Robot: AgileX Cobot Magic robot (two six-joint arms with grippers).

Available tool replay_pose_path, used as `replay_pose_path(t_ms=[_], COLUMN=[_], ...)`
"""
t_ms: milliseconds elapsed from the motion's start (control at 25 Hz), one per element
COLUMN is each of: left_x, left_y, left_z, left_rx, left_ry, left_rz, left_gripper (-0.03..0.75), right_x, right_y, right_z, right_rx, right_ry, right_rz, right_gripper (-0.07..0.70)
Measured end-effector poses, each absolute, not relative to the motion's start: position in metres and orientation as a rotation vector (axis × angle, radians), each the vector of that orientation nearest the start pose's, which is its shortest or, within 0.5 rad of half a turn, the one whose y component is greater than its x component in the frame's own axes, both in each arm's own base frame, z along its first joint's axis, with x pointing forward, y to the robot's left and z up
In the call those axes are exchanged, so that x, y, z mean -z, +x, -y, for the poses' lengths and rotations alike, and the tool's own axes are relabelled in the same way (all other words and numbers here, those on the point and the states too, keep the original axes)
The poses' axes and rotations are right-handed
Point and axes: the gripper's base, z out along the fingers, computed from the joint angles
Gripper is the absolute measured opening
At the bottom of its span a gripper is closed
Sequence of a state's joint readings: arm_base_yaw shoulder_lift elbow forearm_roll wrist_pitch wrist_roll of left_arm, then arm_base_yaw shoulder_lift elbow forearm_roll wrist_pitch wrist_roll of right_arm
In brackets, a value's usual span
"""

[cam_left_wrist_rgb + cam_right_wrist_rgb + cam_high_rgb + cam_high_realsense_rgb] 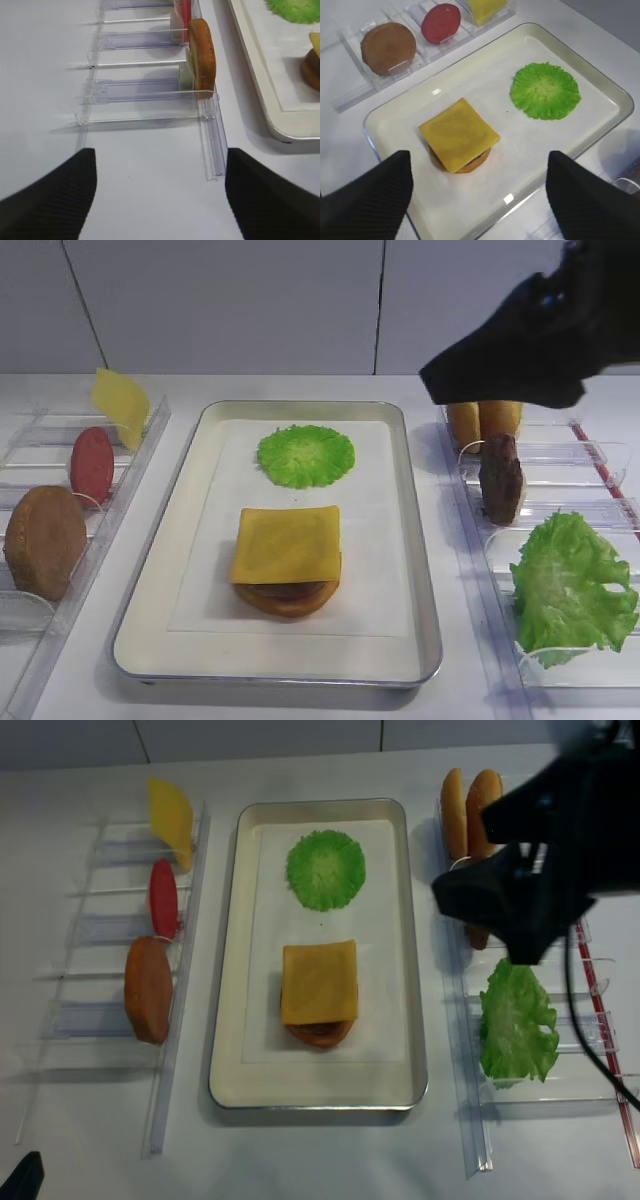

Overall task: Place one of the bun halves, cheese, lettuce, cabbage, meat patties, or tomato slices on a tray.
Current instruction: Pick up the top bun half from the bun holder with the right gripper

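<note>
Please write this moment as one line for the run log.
right gripper: open, empty, above right-hand rack | on tray: cheese over stack, round lettuce | left gripper: open, off tray

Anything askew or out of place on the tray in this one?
Slightly: the cheese sits skewed on the stack, overhanging it. The round green leaf lies flat on the tray liner. Nothing is spilled or damaged.

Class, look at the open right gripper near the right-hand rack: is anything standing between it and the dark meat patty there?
Nothing visible does. The right gripper hangs with its jaws apart over the rack, and the meat patty stands on edge in its slot, uncovered from above. The two bun pieces stand behind it and the lettuce leaf in front, both in separate slots.
</note>
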State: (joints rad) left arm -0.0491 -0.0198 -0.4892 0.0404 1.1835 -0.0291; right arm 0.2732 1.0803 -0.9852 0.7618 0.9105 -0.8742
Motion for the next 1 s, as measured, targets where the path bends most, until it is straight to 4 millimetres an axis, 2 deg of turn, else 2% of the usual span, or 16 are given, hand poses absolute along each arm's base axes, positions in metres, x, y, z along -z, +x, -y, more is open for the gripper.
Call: replay_pose_path(t_ms=[120, 240, 400, 600, 800, 1000], left_x=[-0.265, -0.265, -0.265, -0.265, -0.265, -0.265], left_y=[-0.012, -0.012, -0.012, -0.012, -0.012, -0.012], left_z=[-0.004, -0.004, -0.004, -0.004, -0.004, -0.004], left_rx=[-0.004, -0.004, -0.004, -0.004, -0.004, -0.004], left_ry=[0.016, 0.016, 0.016, 0.016, 0.016, 0.016], left_rz=[-2.157, -2.157, -2.157, -2.157, -2.157, -2.157], left_gripper=[0.493, 0.493, 0.493, 0.493, 0.493, 0.493], right_x=[-0.353, -0.349, -0.342, -0.336, -0.327, -0.316], right_y=[0.203, 0.226, 0.259, 0.294, 0.322, 0.347], right_z=[-0.124, -0.135, -0.14, -0.141, -0.144, -0.147], right_rx=[-0.537, -0.458, -0.351, -0.243, -0.165, -0.058], right_ry=[-0.994, -0.976, -0.842, -0.591, -0.411, -0.323], right_rz=[-2.084, -2.147, -2.276, -2.392, -2.465, -2.541], right_gripper=[0.556, 0.556, 0.556, 0.556, 0.556, 0.556])
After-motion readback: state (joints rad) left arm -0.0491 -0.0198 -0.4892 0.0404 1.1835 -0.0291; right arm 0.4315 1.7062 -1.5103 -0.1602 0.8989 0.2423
